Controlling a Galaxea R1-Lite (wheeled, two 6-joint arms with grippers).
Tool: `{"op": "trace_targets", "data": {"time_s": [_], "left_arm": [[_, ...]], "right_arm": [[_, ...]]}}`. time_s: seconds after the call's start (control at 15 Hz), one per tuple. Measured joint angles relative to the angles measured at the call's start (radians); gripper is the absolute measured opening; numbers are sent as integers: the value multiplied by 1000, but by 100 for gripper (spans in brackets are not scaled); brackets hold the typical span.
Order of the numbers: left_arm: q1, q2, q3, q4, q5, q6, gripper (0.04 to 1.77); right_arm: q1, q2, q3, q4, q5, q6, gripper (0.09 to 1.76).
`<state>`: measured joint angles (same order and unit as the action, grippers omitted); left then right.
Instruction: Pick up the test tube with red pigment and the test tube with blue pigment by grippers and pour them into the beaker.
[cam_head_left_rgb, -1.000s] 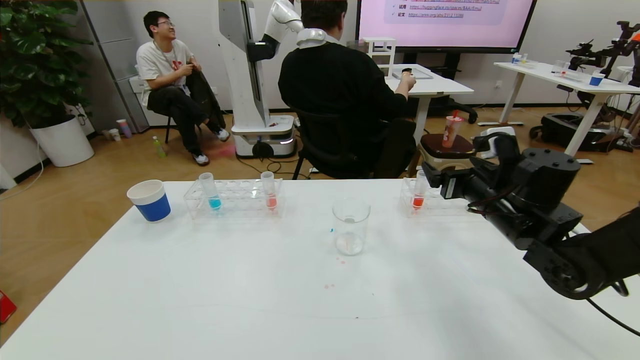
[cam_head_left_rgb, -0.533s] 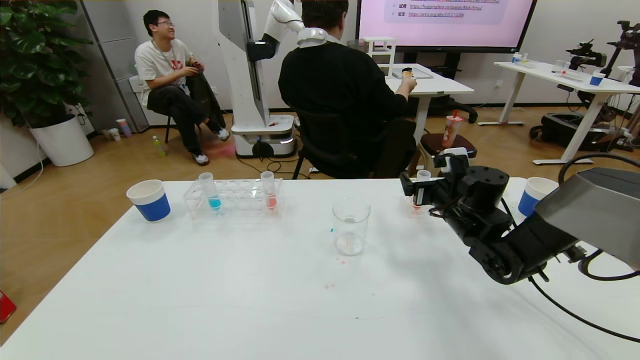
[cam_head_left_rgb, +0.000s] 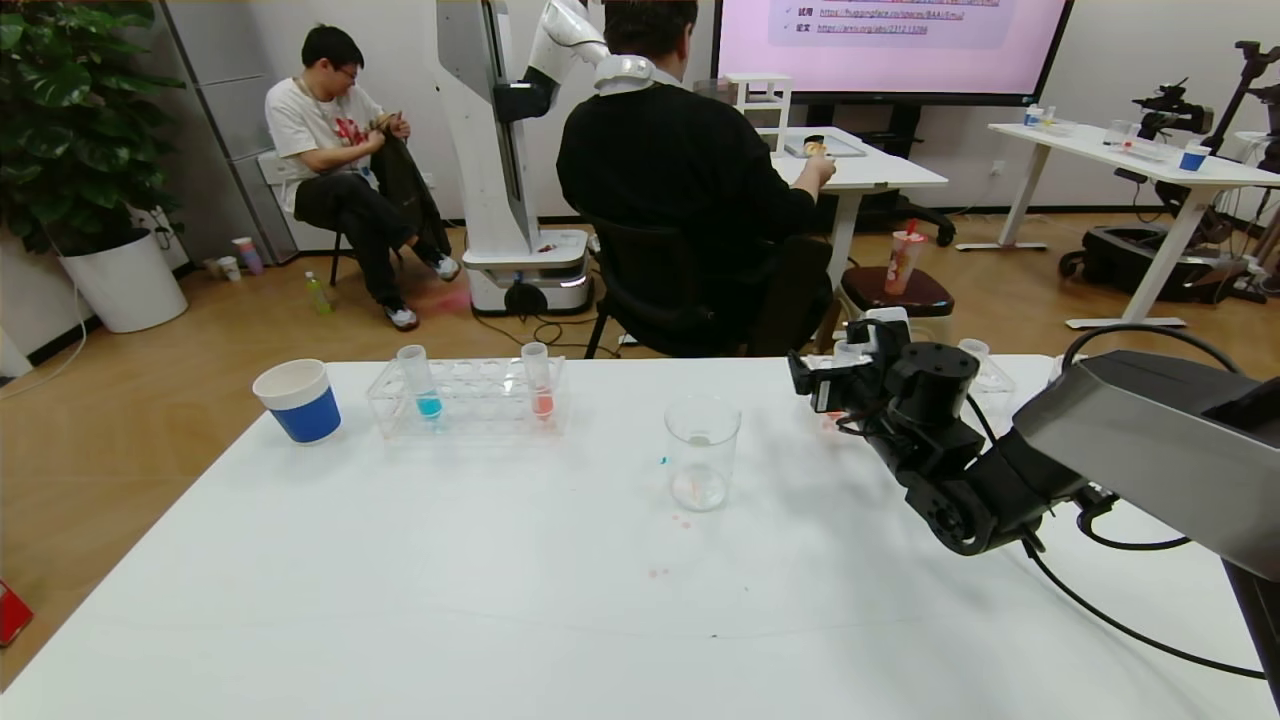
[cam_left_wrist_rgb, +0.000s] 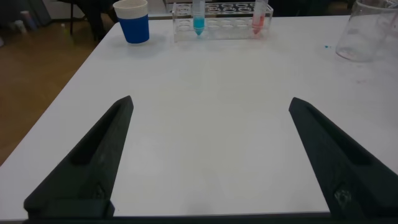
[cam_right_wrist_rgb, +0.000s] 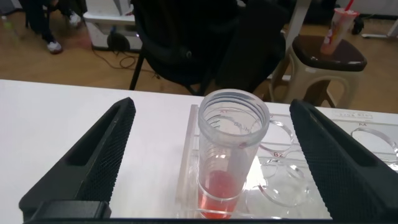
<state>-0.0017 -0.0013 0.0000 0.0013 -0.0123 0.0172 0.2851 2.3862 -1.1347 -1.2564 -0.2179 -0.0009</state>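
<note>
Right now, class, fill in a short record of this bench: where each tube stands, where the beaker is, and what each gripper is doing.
blue tube: upright in left rack
paler red tube: same rack, other end
red tube: upright in right rack, between the open fingers of the right gripper, not yet gripped
beaker: mid-table, near empty
left gripper: open, low over bare table
cup: left of left rack

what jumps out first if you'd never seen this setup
The right gripper, jaws open, straddles a red tube in the rack at the table's far right. The beaker stands mid-table, and a blue tube waits in the far-left rack.
</note>
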Motion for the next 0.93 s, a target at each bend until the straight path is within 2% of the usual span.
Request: {"op": "trace_targets", "data": {"time_s": [0.07,0.13,0.2,0.27,0.33,0.4,0.53,0.6,0.93], "left_arm": [[0,0,0,0,0,-1,175],[0,0,0,0,0,-1,175],[0,0,0,0,0,0,175],[0,0,0,0,0,-1,175],[0,0,0,0,0,0,175],[0,0,0,0,0,-1,175],[0,0,0,0,0,0,175],[0,0,0,0,0,0,175],[0,0,0,0,0,0,175]], "right_arm": [[-1,2,-2,0,0,0,173],[-2,5,-6,0,0,0,162],[-2,7,-10,0,-1,0,135],[-2,7,-13,0,-1,0,98],[0,6,-14,0,-5,0,51],[3,5,-16,1,-7,-1,36],[10,0,-20,1,-10,0,63],[9,-1,-20,0,-10,0,52],[3,-10,-20,0,-9,-1,51]]}}
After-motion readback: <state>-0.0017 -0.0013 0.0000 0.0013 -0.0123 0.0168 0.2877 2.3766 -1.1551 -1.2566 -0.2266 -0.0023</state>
